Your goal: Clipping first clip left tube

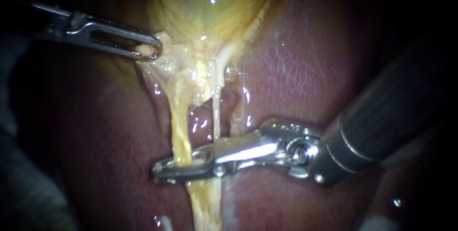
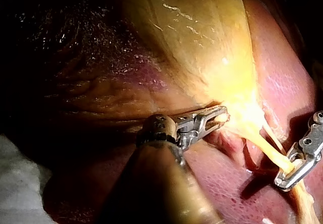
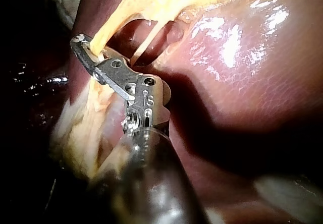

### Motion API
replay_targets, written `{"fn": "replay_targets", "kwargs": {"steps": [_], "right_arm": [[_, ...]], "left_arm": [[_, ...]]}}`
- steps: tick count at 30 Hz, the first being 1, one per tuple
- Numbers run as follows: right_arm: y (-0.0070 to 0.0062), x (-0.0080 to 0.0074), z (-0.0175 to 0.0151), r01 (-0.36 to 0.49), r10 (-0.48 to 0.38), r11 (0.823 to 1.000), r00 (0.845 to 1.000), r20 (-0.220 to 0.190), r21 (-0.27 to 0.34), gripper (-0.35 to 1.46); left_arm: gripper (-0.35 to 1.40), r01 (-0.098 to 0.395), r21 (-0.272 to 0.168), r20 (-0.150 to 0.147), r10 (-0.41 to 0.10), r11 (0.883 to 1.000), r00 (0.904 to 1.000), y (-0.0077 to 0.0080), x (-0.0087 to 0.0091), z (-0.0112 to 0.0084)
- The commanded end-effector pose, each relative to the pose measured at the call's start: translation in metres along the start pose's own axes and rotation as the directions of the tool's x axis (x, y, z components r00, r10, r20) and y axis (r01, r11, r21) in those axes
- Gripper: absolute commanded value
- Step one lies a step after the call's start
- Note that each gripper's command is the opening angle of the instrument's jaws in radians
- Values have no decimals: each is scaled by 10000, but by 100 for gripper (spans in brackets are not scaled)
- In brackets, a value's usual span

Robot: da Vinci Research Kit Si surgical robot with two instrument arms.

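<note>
Endoscope view shows my right instrument (image 1: 164, 170) coming in from the right side, with its dark shaft slanting down and its shiny metal end lying almost flat across the liver (image 1: 296, 78). Its two long jaws are closed down on the left tube (image 1: 177, 121), one jaw on each side of it, and only a thin slit shows between them. The jaw tips poke out just past the tube on its far side. The left tube is the thick yellow strand that runs down from the gallbladder (image 1: 210, 11) over the dark red liver. The jaws pinch it low down, well below the gallbladder. Just beside it hangs a thin tube (image 1: 216, 114), pale and stringy, which runs down behind the back part of the same jaws. My left instrument (image 1: 151, 49) comes in from the upper left, and its shaft lies almost level. Its jaws are closed on a small bit of yellow tissue at the bottom end of the gallbladder, and a crumb of that tissue shows through the long slot in the jaw. In the left wrist view the same jaws pinch the yellow tissue, and the tubes stretch away from them to my right instrument.
</note>
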Motion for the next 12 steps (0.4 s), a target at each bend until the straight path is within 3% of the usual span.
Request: {"fn": "replay_targets", "kwargs": {"steps": [1, 12], "right_arm": [[1, -1, 0, 28, -28, 10000, 10000, 18, -4, -35], [3, -3, 0, 39, -39, 10000, 10000, 21, -13, -35]], "left_arm": [[-35, 0, 0, 0, 0, 10000, 10000, 0, 0, 0], [-35, 1, -1, 1, -1, 10000, 10000, 0, 0, 0]]}}
